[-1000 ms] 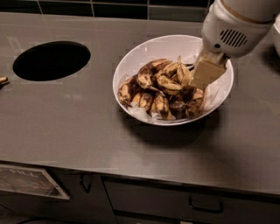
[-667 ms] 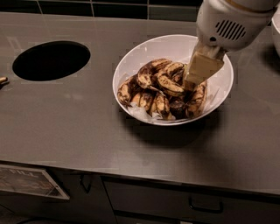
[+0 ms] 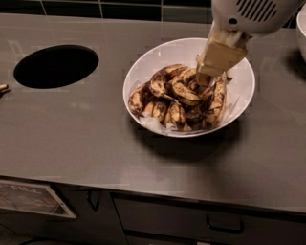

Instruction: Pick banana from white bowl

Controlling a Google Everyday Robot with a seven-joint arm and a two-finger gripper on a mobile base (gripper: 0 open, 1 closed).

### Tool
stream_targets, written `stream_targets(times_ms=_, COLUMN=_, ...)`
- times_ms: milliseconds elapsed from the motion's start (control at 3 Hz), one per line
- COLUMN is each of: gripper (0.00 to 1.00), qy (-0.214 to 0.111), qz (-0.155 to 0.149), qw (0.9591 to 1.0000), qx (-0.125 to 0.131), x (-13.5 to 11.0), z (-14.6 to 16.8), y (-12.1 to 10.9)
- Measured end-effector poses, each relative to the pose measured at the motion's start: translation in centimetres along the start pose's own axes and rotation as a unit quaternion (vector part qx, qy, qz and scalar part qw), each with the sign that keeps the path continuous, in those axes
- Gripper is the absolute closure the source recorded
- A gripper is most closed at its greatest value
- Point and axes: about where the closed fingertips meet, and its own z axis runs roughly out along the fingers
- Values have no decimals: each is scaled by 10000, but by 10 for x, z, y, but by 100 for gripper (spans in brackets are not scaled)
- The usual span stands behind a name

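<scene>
- White bowl [image 3: 178, 51] sits on the counter [image 3: 71, 139] toward the back right corner, well apart from the front edge. A round hole [image 3: 56, 65] is cut in near the back left corner, well apart from the bowl.
- The bowl holds a heap of overripe bananas, mostly blackened, lying across one another. Target banana [image 3: 184, 93] is the yellowest, near the top middle of the heap and resting on darker ones. It's inside the bowl, not lifted.
- Claw [image 3: 206, 76] hangs under the white arm housing [image 3: 256, 14], pointed steeply down. Its tip is over the back-right side of the heap, well above the fruit there.
- The claw is shut; can't tell whether it has hold of anything. The tip merges with the bananas behind it.
- Why top-down, my read: the bowl's sloping walls block any side entry, and the target lies on top, so straight in from above disturbs least.
- Stage, as a judgement: claw already closed, now rising.
- Risks:
  - Soft fruit may mash under a hard squeeze.
  - Overlapping neighbours may come up too.
  - The bowl may slide on the smooth counter.
- A second white vessel [image 3: 302, 24] shows at the back right corner, near the arm. Keep clear of it on the lift.
</scene>
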Motion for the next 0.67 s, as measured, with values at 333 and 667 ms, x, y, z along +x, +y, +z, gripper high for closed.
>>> stream_targets(times_ms=333, gripper=100, qy=-222, qz=-94, qw=9996, qx=138, x=-6, z=-20, y=4)
stream_targets(times_ms=667, gripper=100, qy=-222, qz=-94, qw=9996, qx=138, x=-6, z=-20, y=4)
